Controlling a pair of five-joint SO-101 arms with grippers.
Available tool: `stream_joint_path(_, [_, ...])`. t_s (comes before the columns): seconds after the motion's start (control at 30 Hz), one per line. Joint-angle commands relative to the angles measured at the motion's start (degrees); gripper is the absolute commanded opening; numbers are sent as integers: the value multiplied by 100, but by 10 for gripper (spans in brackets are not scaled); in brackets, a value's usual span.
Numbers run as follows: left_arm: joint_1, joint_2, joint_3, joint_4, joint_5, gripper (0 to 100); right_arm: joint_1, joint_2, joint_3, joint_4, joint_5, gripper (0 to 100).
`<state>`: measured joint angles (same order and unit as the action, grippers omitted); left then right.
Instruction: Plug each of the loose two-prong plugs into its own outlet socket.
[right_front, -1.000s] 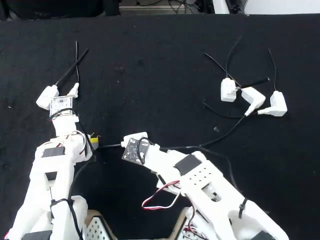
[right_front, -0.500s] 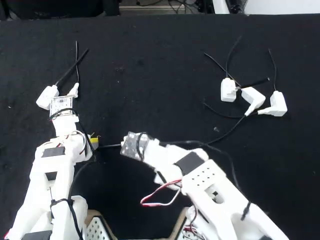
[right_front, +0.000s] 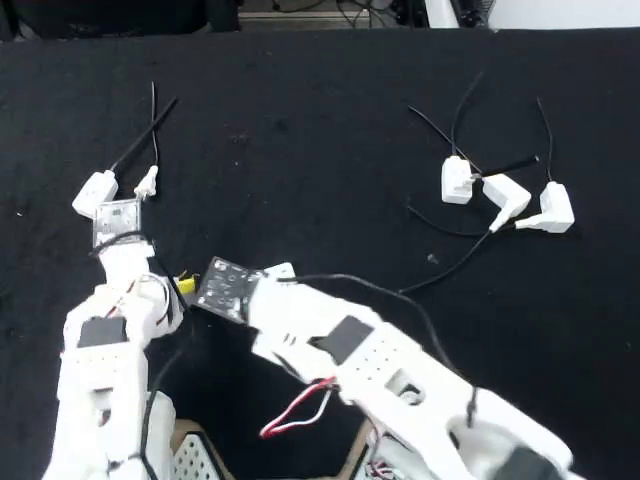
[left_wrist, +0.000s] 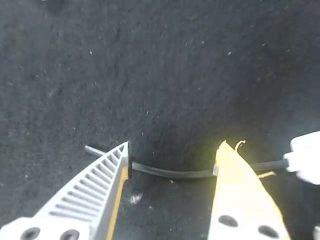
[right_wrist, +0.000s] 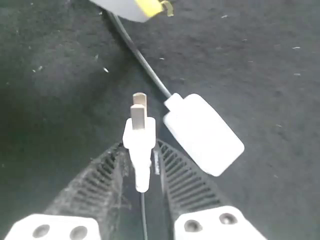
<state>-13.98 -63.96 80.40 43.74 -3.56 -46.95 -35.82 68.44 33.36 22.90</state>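
Note:
My right gripper (right_wrist: 140, 151) is shut on a white two-prong plug (right_wrist: 139, 131), prongs pointing away from me, its thin black cord running back between the fingers. Right beside it lies a white outlet socket (right_wrist: 203, 133) on a black cable (right_wrist: 141, 61); from above, that socket (right_front: 281, 271) peeks out by the right wrist board (right_front: 228, 289). My left gripper (left_wrist: 174, 150) stands open, straddling the black cable (left_wrist: 170, 173) low over the cloth. Its yellow fingertip (right_front: 186, 284) lies close to the right wrist.
Two small white plug pieces (right_front: 96, 190) (right_front: 147, 182) with black cords lie at the far left. Three white connectors (right_front: 457, 180) (right_front: 505, 196) (right_front: 553, 208) with cords cluster at the far right. The black cloth (right_front: 300, 130) covers the table.
The right arm has swung left toward the left gripper, carrying the plug. The left arm has shifted slightly.

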Motion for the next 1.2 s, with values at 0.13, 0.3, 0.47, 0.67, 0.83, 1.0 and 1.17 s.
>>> stream_joint_path(0.13, [84,-1916,330,492,149,271,-132,453,-259,-941,-1081,11])
stream_joint_path(0.3, [558,-2884,532,888,281,271,-132,488,4,-1574,-1143,11])
stream_joint_path(0.47, [804,-3754,840,985,316,271,-141,497,75,-1705,-1143,11])
stream_joint_path(0.67, [980,-4044,1015,976,316,271,-422,497,92,-1688,-1116,11])
stream_joint_path(0.83, [1165,-4044,1095,949,273,271,-352,453,75,-1609,-1134,11])
stream_joint_path(1.0, [1130,-4044,1209,923,264,271,-202,145,127,-1547,-1143,11])
stream_joint_path(1.17, [1130,-4044,1218,923,264,271,-202,-945,286,-941,-1143,11])
